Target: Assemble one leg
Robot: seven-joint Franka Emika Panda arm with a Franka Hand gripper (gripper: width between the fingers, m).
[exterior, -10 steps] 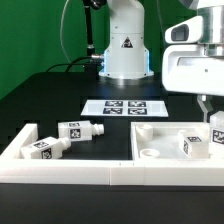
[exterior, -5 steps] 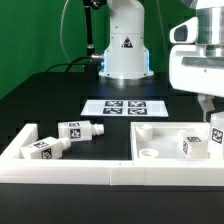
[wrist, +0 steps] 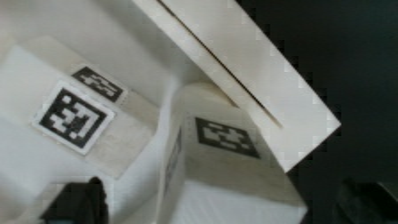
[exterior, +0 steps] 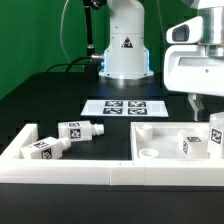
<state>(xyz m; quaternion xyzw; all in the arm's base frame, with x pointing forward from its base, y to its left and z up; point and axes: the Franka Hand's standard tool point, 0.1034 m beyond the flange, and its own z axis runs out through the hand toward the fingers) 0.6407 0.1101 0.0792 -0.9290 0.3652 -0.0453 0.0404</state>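
My gripper (exterior: 205, 103) hung at the exterior view's right edge, just above the far right end of the wide white panel (exterior: 160, 133), and my fingers (exterior: 196, 102) showed only as short dark tips under the big white housing of my wrist; from either view I could not tell whether they were spread or closed, and a white leg appeared to sit between them. In the wrist view the dark tips (wrist: 80, 200) stood at either side of a blocky white leg (wrist: 222, 150) right beneath me, its face carrying a black-and-white square tag, with a second tagged face beside it and the panel's raised rim (wrist: 249, 60) running past. In the exterior view that leg (exterior: 217, 133) stood upright at the right edge, partly cut off by the frame. Just beside it, toward the exterior view's left, another leg (exterior: 193, 144) of the same kind lay on its side inside the panel, white and boxy with a tag facing the camera, and a round hole (exterior: 148, 153) lay in the panel floor near the front. Well apart, on the exterior view's left, two more legs lay on their sides: one (exterior: 79, 130) with its short round stub pointing right, and one (exterior: 47, 147) lying inside the corner of the white L-shaped bracket (exterior: 20, 140). Behind them, the marker board (exterior: 122, 107) lay flat on the black table (exterior: 50, 95), in front of my white base (exterior: 125, 45).
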